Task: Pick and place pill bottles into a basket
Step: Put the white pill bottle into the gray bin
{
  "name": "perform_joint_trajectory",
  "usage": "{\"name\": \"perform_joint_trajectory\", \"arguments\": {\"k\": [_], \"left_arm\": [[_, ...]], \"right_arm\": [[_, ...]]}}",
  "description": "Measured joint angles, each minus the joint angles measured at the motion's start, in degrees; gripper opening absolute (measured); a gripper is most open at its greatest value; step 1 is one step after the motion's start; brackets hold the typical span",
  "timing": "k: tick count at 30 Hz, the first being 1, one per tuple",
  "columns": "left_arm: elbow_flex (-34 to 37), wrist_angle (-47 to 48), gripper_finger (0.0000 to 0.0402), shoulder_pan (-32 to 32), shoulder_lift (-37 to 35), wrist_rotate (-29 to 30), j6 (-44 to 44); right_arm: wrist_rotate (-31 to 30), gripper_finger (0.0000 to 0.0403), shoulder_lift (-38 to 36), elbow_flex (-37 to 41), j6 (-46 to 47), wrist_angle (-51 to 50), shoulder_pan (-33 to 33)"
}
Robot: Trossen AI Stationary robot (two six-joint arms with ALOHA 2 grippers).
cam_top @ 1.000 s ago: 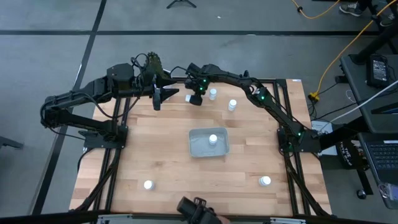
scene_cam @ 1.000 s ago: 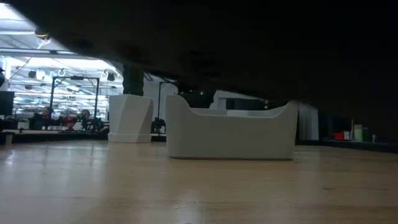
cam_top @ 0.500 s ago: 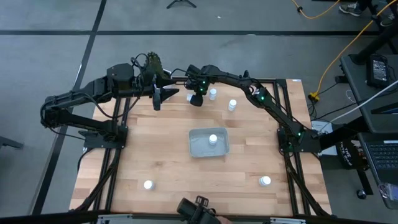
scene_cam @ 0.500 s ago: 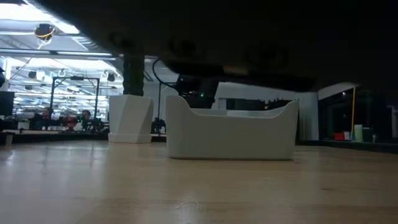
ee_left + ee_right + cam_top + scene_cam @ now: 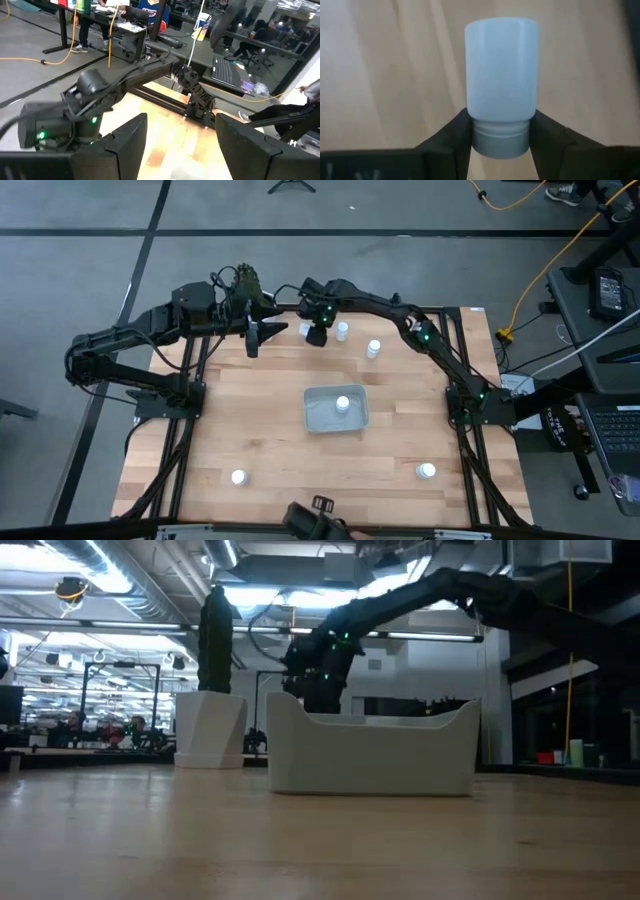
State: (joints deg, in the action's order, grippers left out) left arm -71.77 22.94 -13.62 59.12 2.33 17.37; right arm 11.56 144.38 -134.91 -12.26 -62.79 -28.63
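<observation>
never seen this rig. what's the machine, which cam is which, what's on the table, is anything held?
It is a two-armed robot at a wooden table. The high view looks straight down; the low view looks level across the tabletop; each wrist view looks out past that arm's own fingers.

On the table sits a shallow basket with one pill bottle already inside. Loose bottles stand near the far edge and near the front edge. A white cactus pot stands at the far left corner.

The right gripper is at the far edge; its wrist view shows the fingers closed on the neck of a bottle. The left gripper waits open beside it, holding nothing.
</observation>
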Motion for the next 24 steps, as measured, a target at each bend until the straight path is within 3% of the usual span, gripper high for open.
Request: {"name": "perform_joint_trajectory", "arguments": {"k": [16,24], "left_arm": [[0.0,5.2,0.0237,1.3,0.0,-0.8,-4.0],[0.0,10.3,0.0268,2.7,0.0,-1.5,-8.1]], "right_arm": [[-11.7,0.0151,-20.0,-0.1,0.1,-10.9,-0.8],[-15.6,0.0151,-29.1,-0.2,5.1,-19.3,5.1]]}}
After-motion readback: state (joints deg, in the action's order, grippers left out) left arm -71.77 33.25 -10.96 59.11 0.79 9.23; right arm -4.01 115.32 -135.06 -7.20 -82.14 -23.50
